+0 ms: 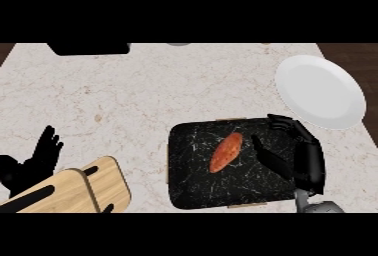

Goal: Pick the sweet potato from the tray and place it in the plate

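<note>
Black and spread wide, my right hand (299,157) is over the right part of the tray (192,185), with the fingers bent over toward the left and the thumb set apart toward the middle; it holds nothing. The grey forearm enters from the lower right corner of the view.

The sweet potato (226,152) lies just beside this hand, on its left side, near the thumb but apart from it; I see dark tray surface between them. It rests on the tray, a little above the tray's middle. Its long axis is tilted: the upper end points up and slightly to the right, the lower end down and to the left. The skin is orange-red.

The tray is dark with thin white veins and sits on the pale speckled counter (148,90). The white plate (320,91) is above the right hand, beyond the tray's upper right corner, and nothing lies in it.

My left hand (33,162) shows at the left edge, open, fingers up, resting beside a wooden knife block (88,187).
</note>
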`<state>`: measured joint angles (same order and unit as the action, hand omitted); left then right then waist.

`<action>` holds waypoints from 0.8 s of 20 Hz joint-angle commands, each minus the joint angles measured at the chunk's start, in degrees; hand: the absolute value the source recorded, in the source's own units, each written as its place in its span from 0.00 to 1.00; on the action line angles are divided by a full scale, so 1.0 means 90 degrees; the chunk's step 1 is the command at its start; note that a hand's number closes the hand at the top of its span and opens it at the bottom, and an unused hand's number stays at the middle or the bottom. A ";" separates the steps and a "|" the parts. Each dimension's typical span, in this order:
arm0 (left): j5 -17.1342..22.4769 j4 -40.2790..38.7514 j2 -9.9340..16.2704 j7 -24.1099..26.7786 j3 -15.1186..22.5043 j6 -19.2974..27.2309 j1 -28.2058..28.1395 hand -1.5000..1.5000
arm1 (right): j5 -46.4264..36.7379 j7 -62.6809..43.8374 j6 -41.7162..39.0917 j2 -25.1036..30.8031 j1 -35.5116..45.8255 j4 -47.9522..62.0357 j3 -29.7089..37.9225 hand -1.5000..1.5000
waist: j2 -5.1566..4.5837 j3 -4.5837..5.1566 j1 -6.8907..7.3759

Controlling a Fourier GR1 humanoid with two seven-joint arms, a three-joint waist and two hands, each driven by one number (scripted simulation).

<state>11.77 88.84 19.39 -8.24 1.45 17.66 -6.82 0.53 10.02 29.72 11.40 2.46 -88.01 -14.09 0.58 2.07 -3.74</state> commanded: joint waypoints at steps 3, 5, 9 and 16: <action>-0.0455 -0.0178 -0.0092 -0.0348 0.0710 -0.0120 0.0648 0.50 | -0.0820 0.0673 0.0161 -0.0357 -0.0621 -0.0091 -0.1103 0.00 | -0.0064 -0.0227 0.0241; -0.0521 -0.0071 -0.0205 -0.0260 0.0828 -0.0096 0.0415 0.50 | -0.1283 0.0116 0.0115 0.0274 -0.0841 -0.0179 -0.1188 0.00 | -0.0047 -0.0218 0.0256; -0.0462 -0.0334 -0.0185 -0.0274 0.0751 -0.0176 0.0670 0.50 | -0.2432 -0.1131 0.0294 0.0878 -0.0377 0.0056 -0.1235 0.00 | -0.0074 -0.0199 0.0268; -0.0357 -0.0244 -0.0151 -0.0355 0.0666 -0.0353 0.0607 0.50 | -0.2996 -0.3649 -0.1249 0.1653 0.0124 -0.0945 -0.1556 0.00 | -0.0052 -0.0196 0.0327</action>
<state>10.74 87.41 19.00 -9.19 2.96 15.42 -3.46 -23.36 -11.99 24.49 23.58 0.67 -93.29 -26.36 0.41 2.41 -0.65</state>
